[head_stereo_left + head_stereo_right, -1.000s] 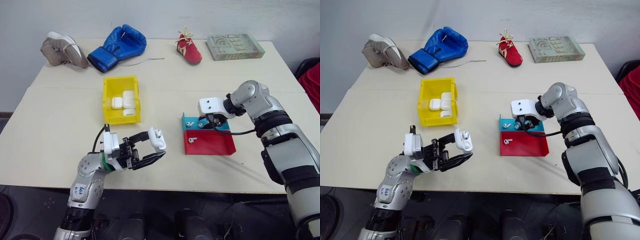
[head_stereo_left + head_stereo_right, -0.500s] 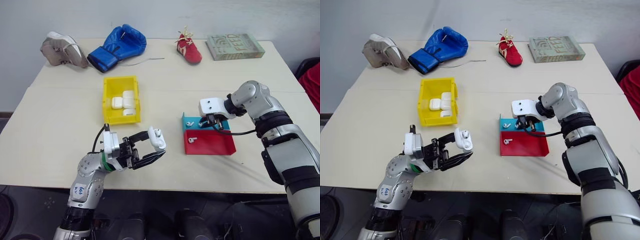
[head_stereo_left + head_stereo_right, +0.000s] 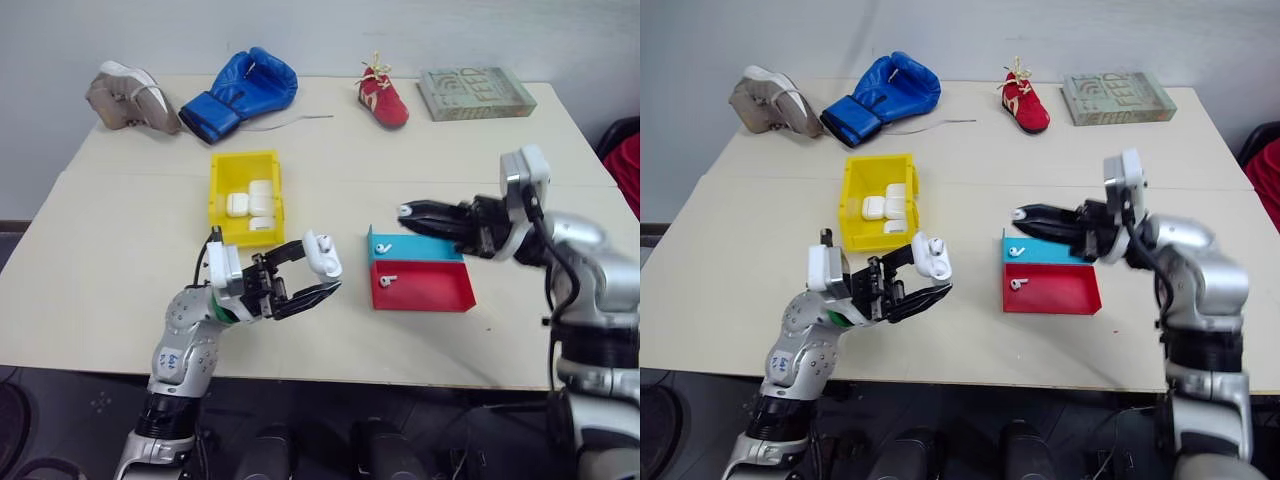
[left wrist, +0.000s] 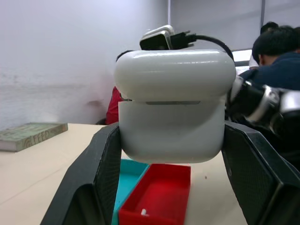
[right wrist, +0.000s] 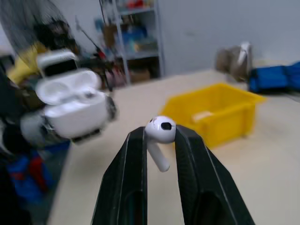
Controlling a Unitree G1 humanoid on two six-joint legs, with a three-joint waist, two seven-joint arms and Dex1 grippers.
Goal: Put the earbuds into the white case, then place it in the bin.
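White and glossy, one earbud (image 5: 160, 130) is sitting pinched between the right gripper's (image 3: 408, 211) closed fingers, bulb outermost, stem slanting back between them, above the teal tray (image 3: 415, 250). Two more earbuds are lying apart: one in the teal tray (image 3: 381, 247), one in the red tray (image 3: 387, 280). The left gripper (image 3: 322, 273) is clamping the white case (image 4: 174, 105), lid hinged open, near the yellow bin (image 3: 215, 197).

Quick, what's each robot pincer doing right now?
Left pincer: shut on the white case, lid open.
Right pincer: shut on an earbud.
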